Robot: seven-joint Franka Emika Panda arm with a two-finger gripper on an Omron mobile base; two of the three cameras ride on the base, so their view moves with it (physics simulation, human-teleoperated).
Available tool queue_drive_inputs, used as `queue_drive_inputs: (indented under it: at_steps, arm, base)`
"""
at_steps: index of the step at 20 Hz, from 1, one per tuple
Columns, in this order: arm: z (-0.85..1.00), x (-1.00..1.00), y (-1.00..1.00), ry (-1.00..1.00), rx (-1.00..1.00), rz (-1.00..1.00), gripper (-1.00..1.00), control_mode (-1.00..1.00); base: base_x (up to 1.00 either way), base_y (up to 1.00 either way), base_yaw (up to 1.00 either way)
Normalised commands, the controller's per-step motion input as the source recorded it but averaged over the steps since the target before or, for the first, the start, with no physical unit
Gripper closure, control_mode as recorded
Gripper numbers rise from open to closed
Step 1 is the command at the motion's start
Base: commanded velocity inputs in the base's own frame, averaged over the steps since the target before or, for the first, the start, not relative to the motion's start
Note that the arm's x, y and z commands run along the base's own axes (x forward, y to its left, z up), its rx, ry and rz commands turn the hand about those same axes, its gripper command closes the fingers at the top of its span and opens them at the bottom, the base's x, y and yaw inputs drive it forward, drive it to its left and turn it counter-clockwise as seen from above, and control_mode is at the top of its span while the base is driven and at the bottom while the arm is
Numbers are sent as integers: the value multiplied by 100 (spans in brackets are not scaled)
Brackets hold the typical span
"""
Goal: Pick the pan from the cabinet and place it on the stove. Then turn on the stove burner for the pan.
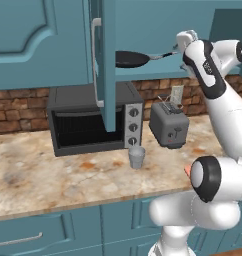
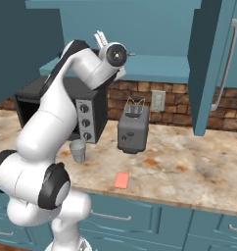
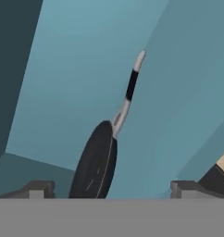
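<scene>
Pan (image 1: 131,59): lies flat on the shelf inside the open cabinet (image 1: 40,40), handle pointing toward the arm; not yet lifted.
Pincer (image 3: 109,190): fingers spread wide, holding nothing; the pan's rim is still a handle's length beyond the fingertips.
Arm position: the hand is raised to shelf height, near the end of the handle (image 3: 129,88).
Risk, missed grip: the handle is thin; a closure off its line would likely slip past it or pinch only the tip.
Risk, push-back: advancing onto the handle with the fingers apart could shove the pan deeper along the shelf.
Risk, tilt: gripped far out on the handle, the pan would probably droop and may scrape the shelf edge on the way out.
Risk, door: the open door (image 1: 104,65) hangs close beside the pan; a wide swing outward could strike it.
Risk, drop: the toaster oven (image 1: 93,120), toaster (image 1: 169,125) and cup (image 1: 136,157) stand on the bench (image 1: 53,175) below; a dropped pan would land among them.
</scene>
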Motion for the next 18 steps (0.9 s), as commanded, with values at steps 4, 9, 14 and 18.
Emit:
queue_drive_inputs:
  at_steps: [4, 9, 14, 18]
  arm:
    - [-11, 36, -5, 1, 0, 2, -100, -100]
    - [-9, 33, -10, 3, -1, 0, -100, -100]
    - [-6, 36, -9, 2, -2, 0, -100, -100]
    - [-6, 40, -9, 0, -1, 0, -100, -100]
  base:
    - [0, 0, 0]
    - [0, 0, 0]
    - [0, 0, 0]
    - [0, 0, 0]
